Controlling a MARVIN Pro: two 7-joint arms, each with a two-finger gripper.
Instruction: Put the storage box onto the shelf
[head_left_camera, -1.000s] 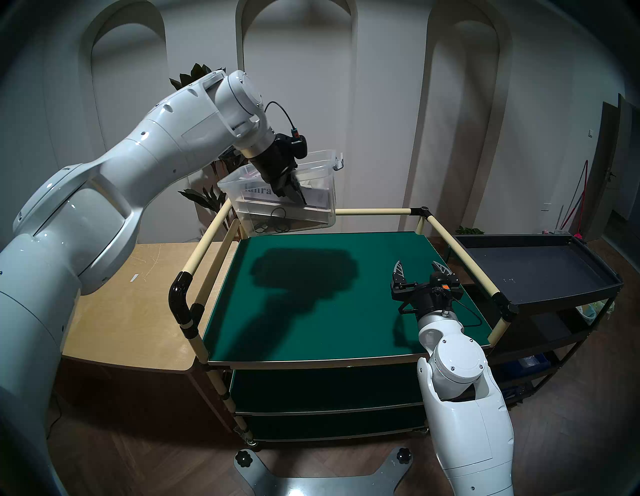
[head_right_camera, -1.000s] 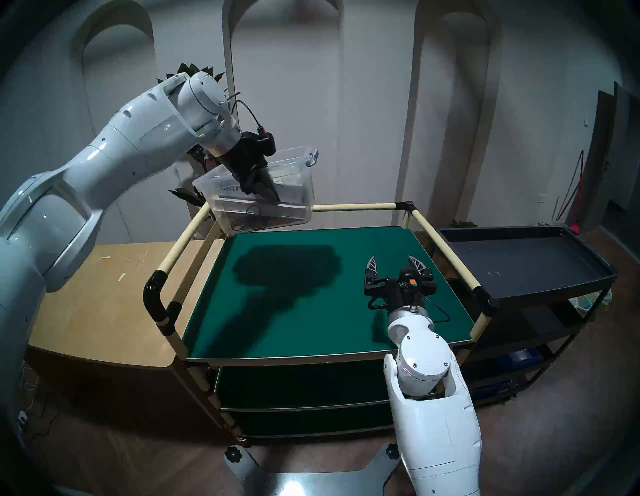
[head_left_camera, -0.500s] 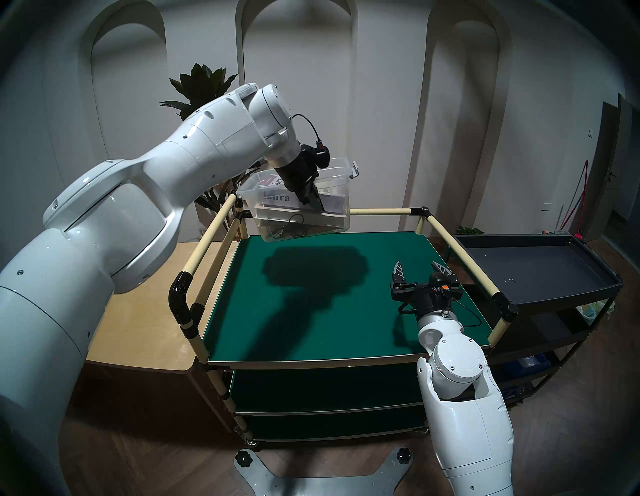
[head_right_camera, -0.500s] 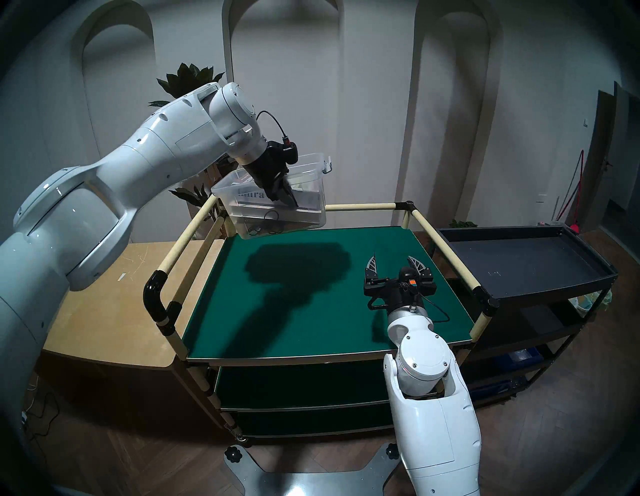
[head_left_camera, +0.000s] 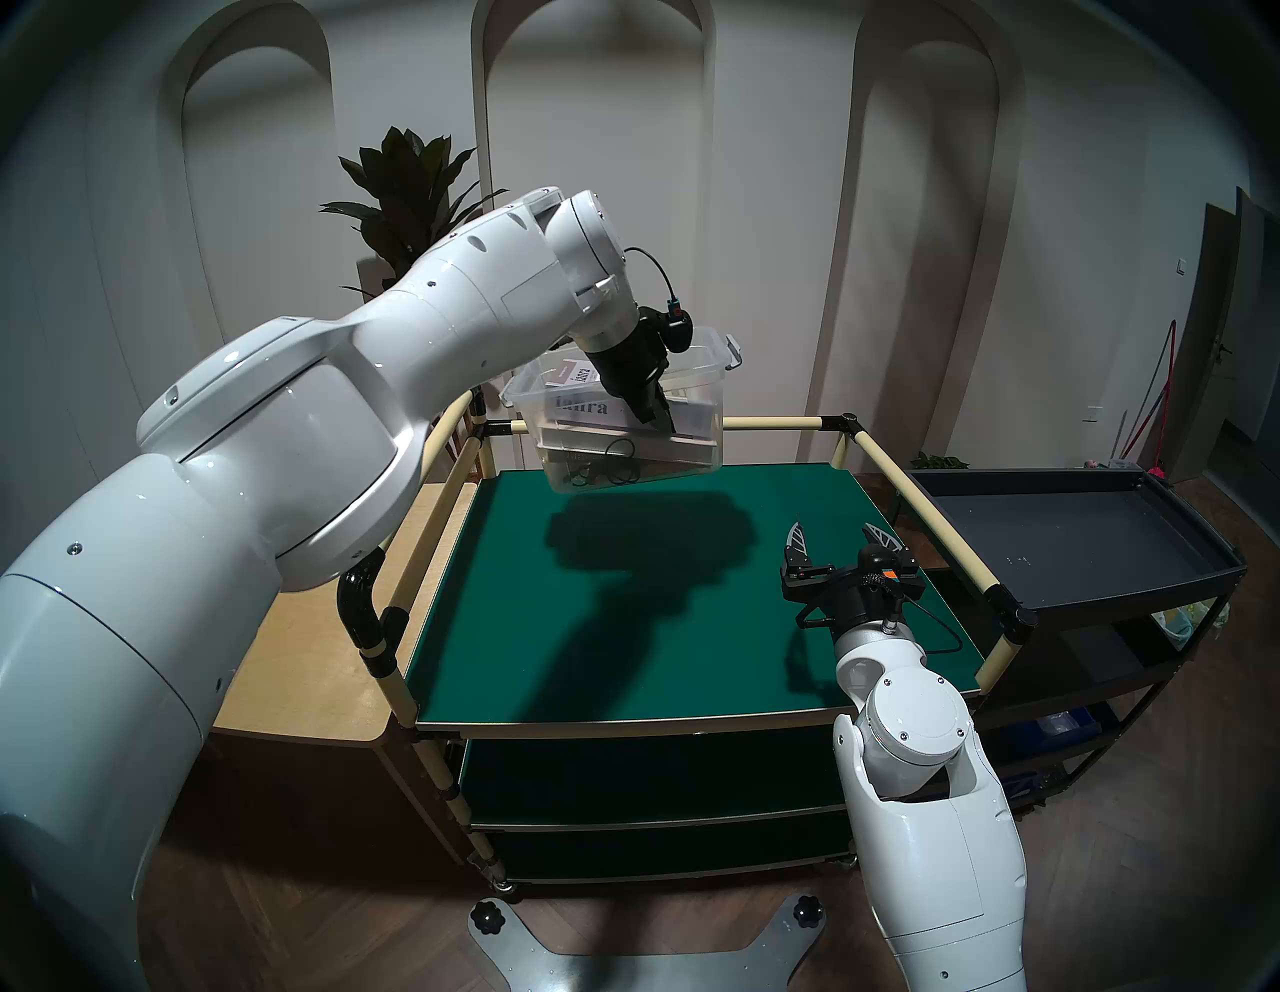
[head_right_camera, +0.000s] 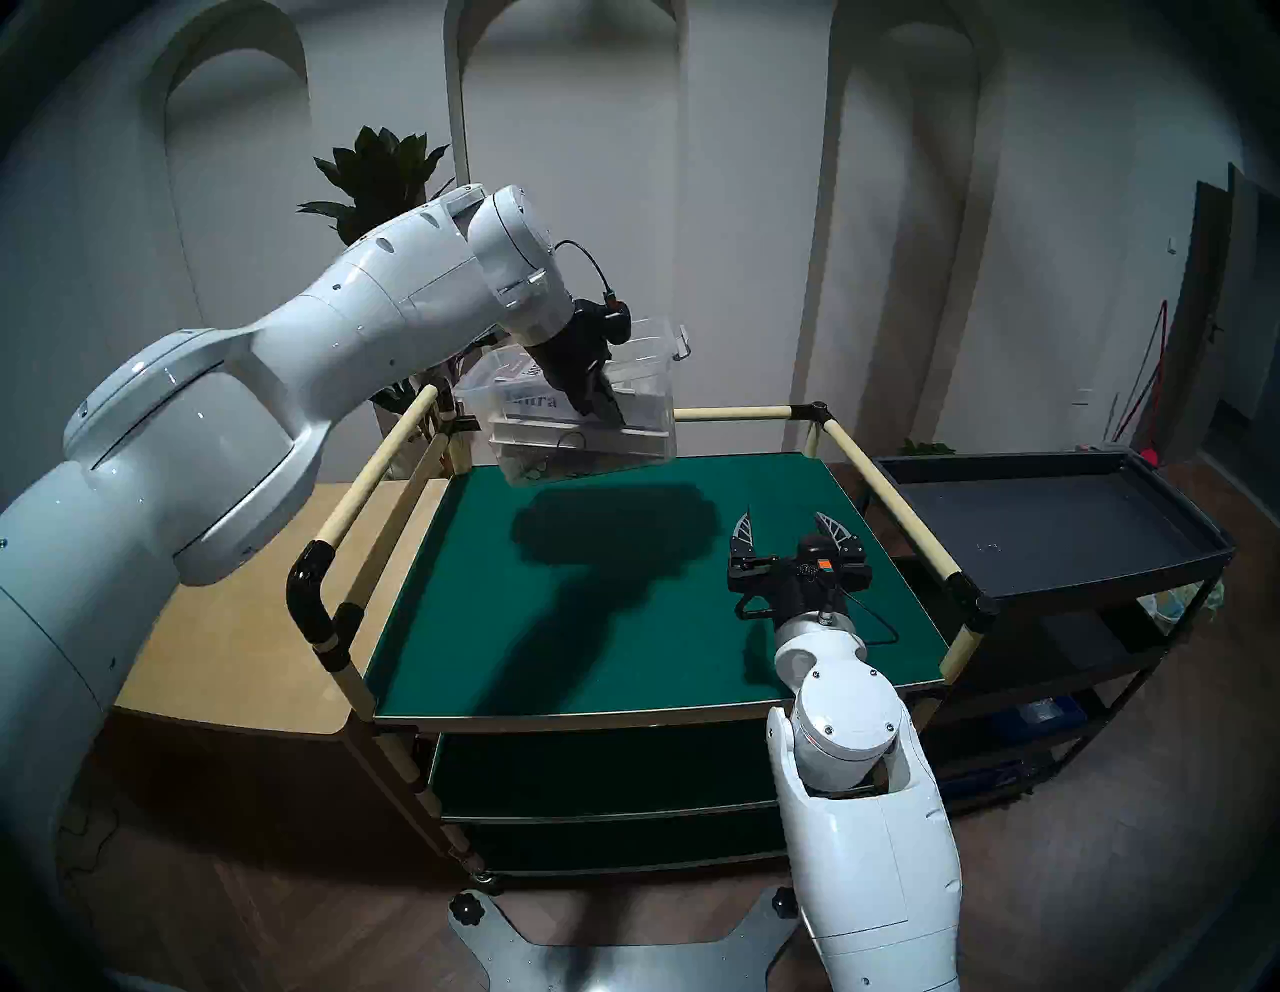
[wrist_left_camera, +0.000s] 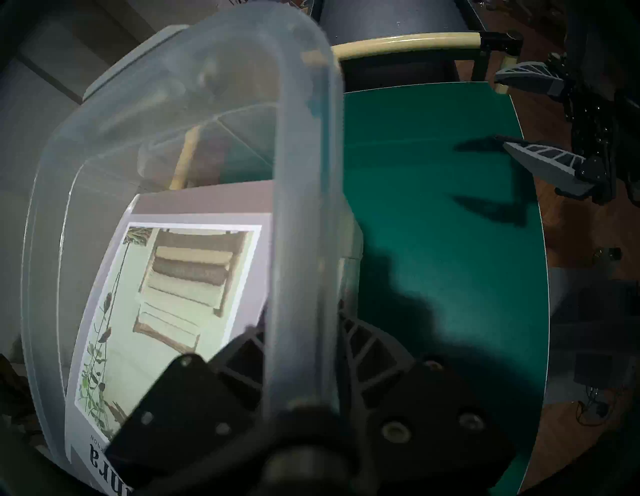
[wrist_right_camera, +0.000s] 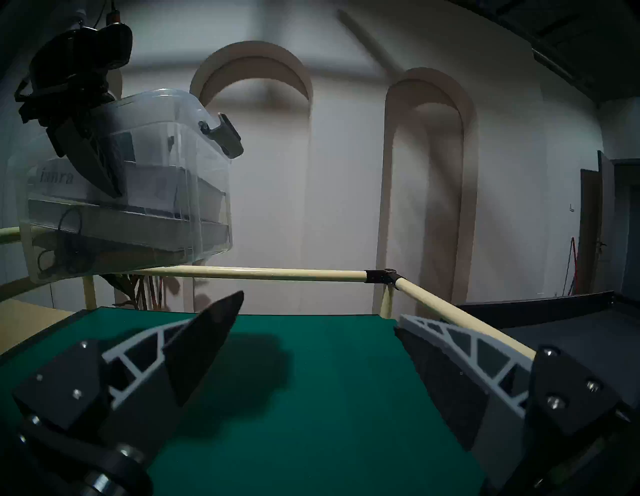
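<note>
1. The storage box (head_left_camera: 627, 422), clear plastic with "ianra" magazines (wrist_left_camera: 180, 287) inside, hangs tilted in the air above the far left corner of the shelf (head_left_camera: 623, 623), clear of its green top board.
2. The left gripper (head_left_camera: 654, 414) is clamped on the box's near wall, 1 finger inside, 1 outside.
3. The right gripper (head_left_camera: 838, 537) hovers over the board's right side, jaws spread, holding nothing.
4. A dark grey cart (head_left_camera: 1080, 540) stands right of the shelf; a wooden tabletop (head_left_camera: 305, 665) left.

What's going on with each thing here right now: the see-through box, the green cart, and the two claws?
storage box: in the air, tilted, lidless, magazines inside.
left gripper: shut on the box's near wall.
shelf: top board bare, box not yet down.
right gripper: open, holding nothing, low over the top board.
</note>
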